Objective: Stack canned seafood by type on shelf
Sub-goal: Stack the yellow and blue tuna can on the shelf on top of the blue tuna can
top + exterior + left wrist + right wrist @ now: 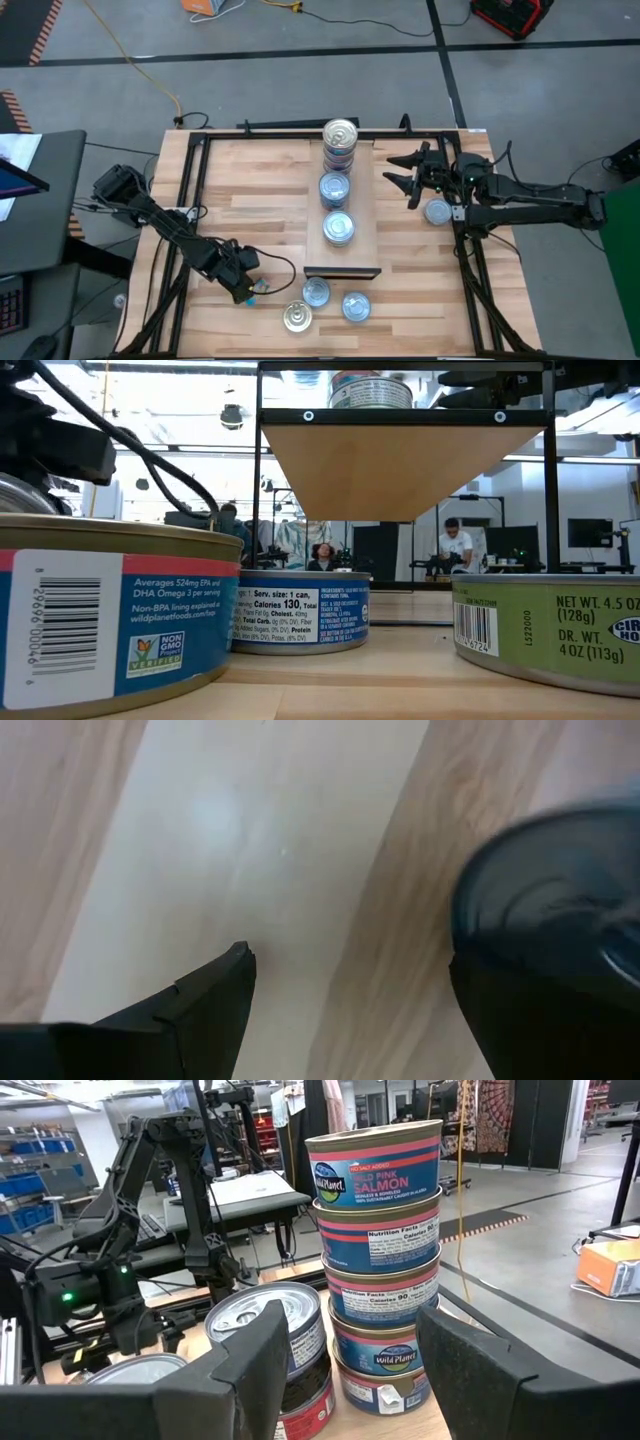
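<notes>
— Striped wood tabletop (250, 190) is carrying everything. Where are the tins sitting?

— Most are resting on the shelf (362, 215), the pale board running down the middle. A tall stack of salmon tins (340, 143) is standing at its far end, then a second tin pile (334, 189), then a third tin pile (339, 229) nearer the dark front edge.

— And off the shelf?

— Three loose tins are lying on the tabletop past the front edge: a blue-topped tin (316, 292), a silver-gold tin (297, 318) and another blue-topped tin (357, 307). One lone tin (437, 212) is lying on the right side.

— The claws?

— Left gripper (245, 279) is hovering low near the loose tins, fingers spread wide and empty, one tin just beside it. Right gripper (404, 172) is pointing at the tall stack from beside the shelf, its fingers (255, 1350) parted, gripping nothing.
</notes>
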Robot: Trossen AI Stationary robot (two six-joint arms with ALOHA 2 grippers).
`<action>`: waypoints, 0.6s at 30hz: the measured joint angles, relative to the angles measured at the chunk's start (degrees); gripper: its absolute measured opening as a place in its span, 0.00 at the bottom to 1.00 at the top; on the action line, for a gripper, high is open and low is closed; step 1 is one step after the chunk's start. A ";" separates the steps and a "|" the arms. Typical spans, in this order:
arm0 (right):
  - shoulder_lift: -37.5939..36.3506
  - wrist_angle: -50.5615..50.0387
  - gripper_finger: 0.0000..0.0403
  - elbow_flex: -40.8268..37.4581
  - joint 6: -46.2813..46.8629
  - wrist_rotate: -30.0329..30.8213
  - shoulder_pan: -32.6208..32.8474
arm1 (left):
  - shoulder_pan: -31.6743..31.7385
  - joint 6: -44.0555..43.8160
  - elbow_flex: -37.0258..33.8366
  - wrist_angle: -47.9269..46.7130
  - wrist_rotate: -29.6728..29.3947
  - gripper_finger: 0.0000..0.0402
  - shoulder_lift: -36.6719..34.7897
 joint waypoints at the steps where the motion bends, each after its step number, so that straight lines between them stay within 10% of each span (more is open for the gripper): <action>1: 0.00 0.00 0.60 0.00 0.00 0.00 0.00 | 0.01 -0.01 0.00 -0.01 0.47 0.80 0.01; 11: 0.00 0.02 0.60 0.00 0.02 -0.02 0.00 | 0.00 -6.32 4.56 -15.81 -0.43 0.80 -8.67; 18: 0.00 0.02 0.60 0.00 0.02 -0.02 0.00 | -0.02 -7.52 5.31 -9.47 1.47 0.80 -13.00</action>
